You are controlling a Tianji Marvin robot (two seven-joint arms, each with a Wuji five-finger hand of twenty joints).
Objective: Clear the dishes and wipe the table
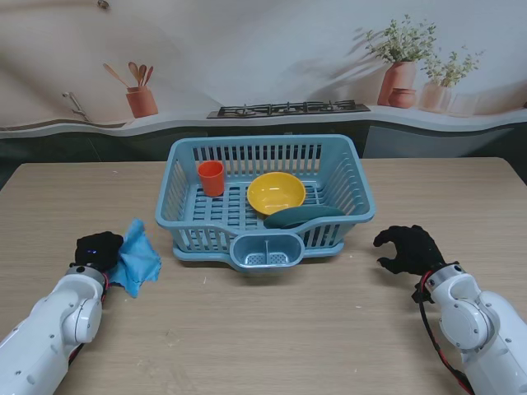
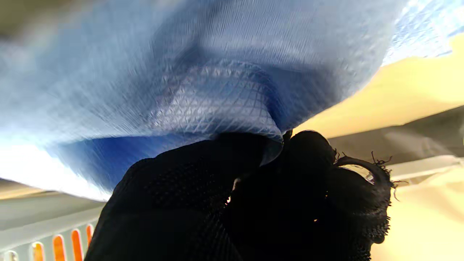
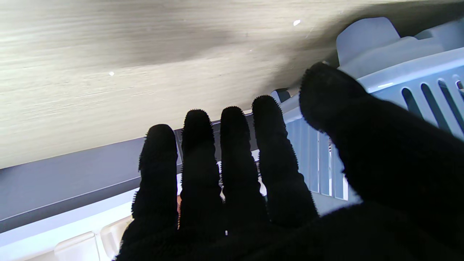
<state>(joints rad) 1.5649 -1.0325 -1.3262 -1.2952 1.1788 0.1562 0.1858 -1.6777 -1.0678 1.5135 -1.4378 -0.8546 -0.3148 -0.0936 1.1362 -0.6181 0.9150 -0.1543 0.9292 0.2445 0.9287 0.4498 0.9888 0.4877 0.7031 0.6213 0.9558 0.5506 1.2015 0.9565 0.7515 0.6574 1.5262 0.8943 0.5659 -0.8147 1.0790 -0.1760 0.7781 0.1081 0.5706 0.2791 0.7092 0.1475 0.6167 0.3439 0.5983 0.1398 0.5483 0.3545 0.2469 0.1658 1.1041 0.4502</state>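
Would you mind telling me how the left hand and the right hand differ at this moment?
The left hand is shut on the blue cloth; the right hand holds nothing. The left hand's fingers are bunched on the fabric, while the right hand's fingers are extended and apart. The left hand is left of the rack, the right hand to its right. Both wear black gloves.

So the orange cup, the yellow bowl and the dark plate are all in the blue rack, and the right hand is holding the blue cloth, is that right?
Not quite. The left hand holds the blue cloth, as the stand view shows; the right hand is open and holds nothing. The orange cup, yellow bowl and dark plate are indeed in the blue rack.
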